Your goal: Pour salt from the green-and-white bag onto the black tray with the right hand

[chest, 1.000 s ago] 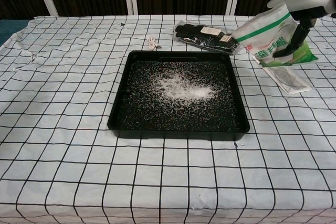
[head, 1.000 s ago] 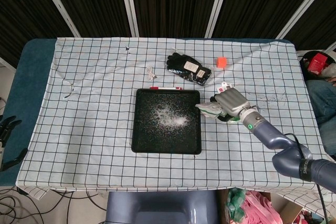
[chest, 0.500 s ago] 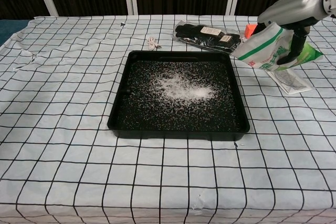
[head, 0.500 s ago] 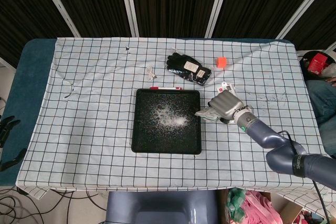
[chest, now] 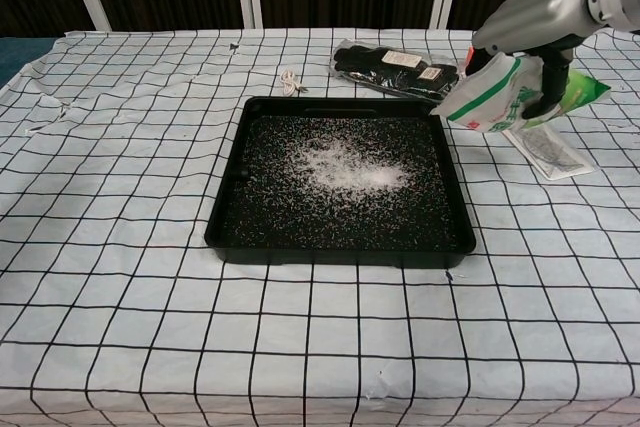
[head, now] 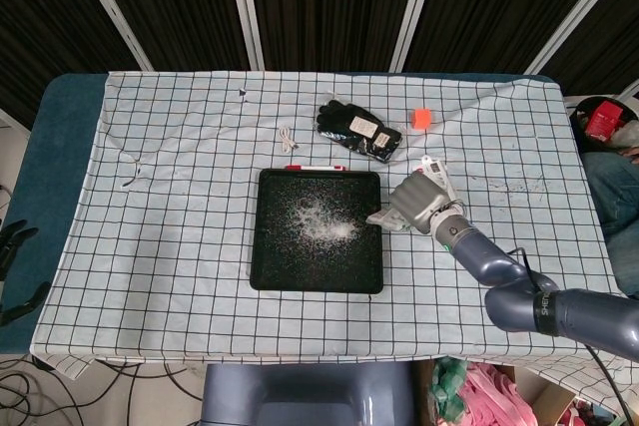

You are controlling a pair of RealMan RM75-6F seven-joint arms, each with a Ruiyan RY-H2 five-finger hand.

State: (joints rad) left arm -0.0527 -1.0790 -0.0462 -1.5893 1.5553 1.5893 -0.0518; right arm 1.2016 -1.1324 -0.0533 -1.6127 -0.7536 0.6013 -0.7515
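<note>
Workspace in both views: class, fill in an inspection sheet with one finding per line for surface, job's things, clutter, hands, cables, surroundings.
Surface: table under a white checked cloth, wrinkled at the edges.
Job's things: black tray holding scattered salt; green-and-white bag tilted, its low corner by the tray's right rim.
Clutter: packaged black gloves, orange block, flat packet.
Hands: right hand holds the bag; left hand not in view.
Cables: small white cord behind the tray.
Surroundings: dark panels behind; red object at far right.
</note>
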